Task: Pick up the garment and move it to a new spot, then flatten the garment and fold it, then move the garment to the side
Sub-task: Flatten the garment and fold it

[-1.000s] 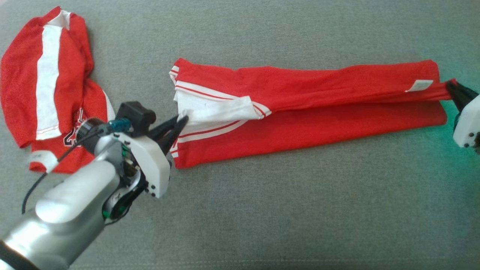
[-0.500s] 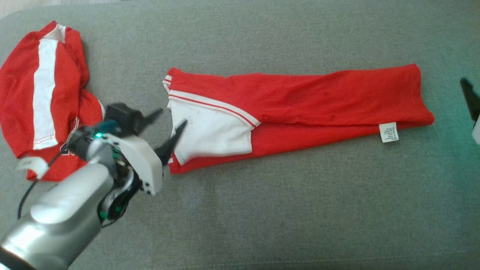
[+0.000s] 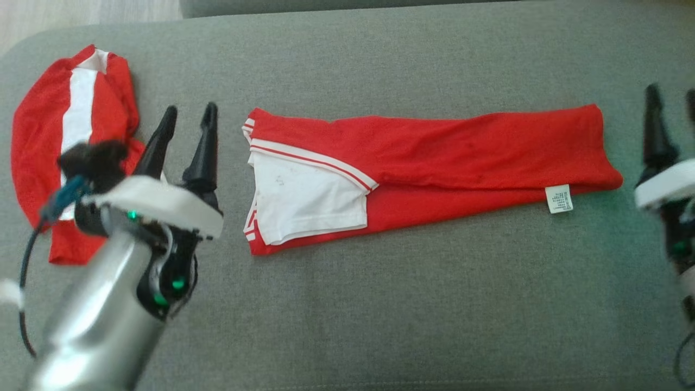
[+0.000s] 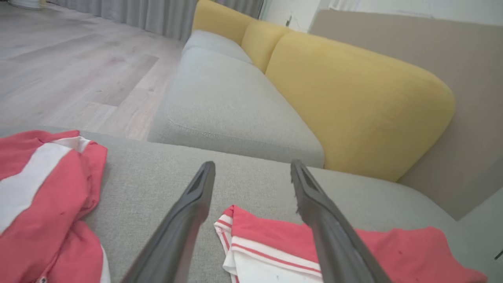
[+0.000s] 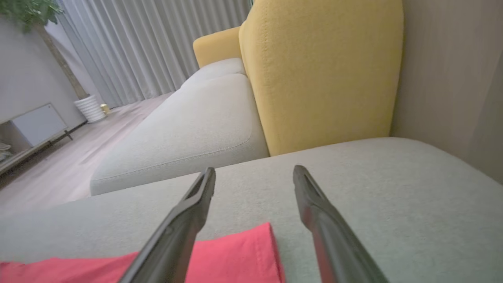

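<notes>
The garment [image 3: 461, 157] is a red shirt with a white, red-striped sleeve. It lies folded into a long band across the middle of the grey cushion [image 3: 380, 304], with a white label near its right end. My left gripper [image 3: 191, 111] stands open just left of the garment's sleeve end, fingers pointing up, holding nothing. My right gripper [image 3: 671, 92] is open just beyond the garment's right end. In the left wrist view the open left gripper [image 4: 252, 165] hovers over the striped garment [image 4: 267, 239] end. In the right wrist view the open right gripper [image 5: 254, 169] is above the red garment [image 5: 235, 255] corner.
A second red and white garment [image 3: 81, 119] lies crumpled at the cushion's far left, partly behind my left arm. Beyond the cushion stand a yellow backrest [image 4: 353, 110] and another grey seat [image 4: 228, 102]. Wooden floor [image 4: 59, 70] lies past the left edge.
Both grippers opened and let go of the garment's two ends, then drew back from it. The garment settled flat in its long fold. The camera also shifted.
</notes>
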Motion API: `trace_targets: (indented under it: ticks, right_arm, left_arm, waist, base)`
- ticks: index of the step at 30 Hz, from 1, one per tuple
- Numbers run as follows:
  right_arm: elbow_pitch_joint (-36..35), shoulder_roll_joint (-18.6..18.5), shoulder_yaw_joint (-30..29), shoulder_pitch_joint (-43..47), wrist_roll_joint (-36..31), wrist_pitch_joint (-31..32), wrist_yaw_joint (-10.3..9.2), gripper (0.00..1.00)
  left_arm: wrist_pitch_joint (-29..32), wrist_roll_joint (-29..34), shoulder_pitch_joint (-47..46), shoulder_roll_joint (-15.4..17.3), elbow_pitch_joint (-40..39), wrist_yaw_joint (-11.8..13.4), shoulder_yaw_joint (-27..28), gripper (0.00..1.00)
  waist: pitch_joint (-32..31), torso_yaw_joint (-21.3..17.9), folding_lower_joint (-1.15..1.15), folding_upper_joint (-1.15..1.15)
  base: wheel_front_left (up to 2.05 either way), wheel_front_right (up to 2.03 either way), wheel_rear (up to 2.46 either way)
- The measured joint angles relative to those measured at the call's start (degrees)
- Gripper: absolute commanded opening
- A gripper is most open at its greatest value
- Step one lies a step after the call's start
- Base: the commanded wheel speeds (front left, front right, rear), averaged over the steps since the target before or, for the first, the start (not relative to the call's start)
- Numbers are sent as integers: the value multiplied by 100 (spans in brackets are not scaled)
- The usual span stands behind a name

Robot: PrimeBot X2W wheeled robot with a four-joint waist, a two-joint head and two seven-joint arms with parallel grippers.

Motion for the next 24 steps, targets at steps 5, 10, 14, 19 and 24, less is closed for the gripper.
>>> trace_targets:
  ticks: [5, 10, 14, 19, 24]
  right_arm:
    - [-455, 401, -291, 594, -102, -220, 0, 100]
    - [-598, 636, -465, 948, -435, -219, 0, 100]
    - [-601, 734, -687, 961, -560, -62, 0, 100]
    - [-297, 849, -969, 816, -730, 480, 0, 100]
    - [176, 1020, -1395, 471, -960, 1010, 0, 100]
  left_arm:
    - [-1, 728, 1021, -705, -254, -337, 1155, 100]
    - [-1, 1304, 1583, -1156, -211, -769, 1917, 100]
    - [-1, 1704, 1571, -1294, -130, -1060, 2199, 100]
    - [-1, 1984, 1524, -1485, 45, -1301, 2409, 100]
    - [-1, 2161, 1489, -1631, 216, -1464, 2471, 100]
  waist:
    - [-80, 22, 0, 0]
    - [-85, 7, 0, 0]
    - [-33, 22, 0, 0]
    - [100, 56, 0, 0]
    - [255, 116, 0, 0]
  base:
    - [0, 0, 0]
    - [0, 0, 0]
    - [0, 0, 0]
    - [0, 0, 0]
    - [0, 0, 0]
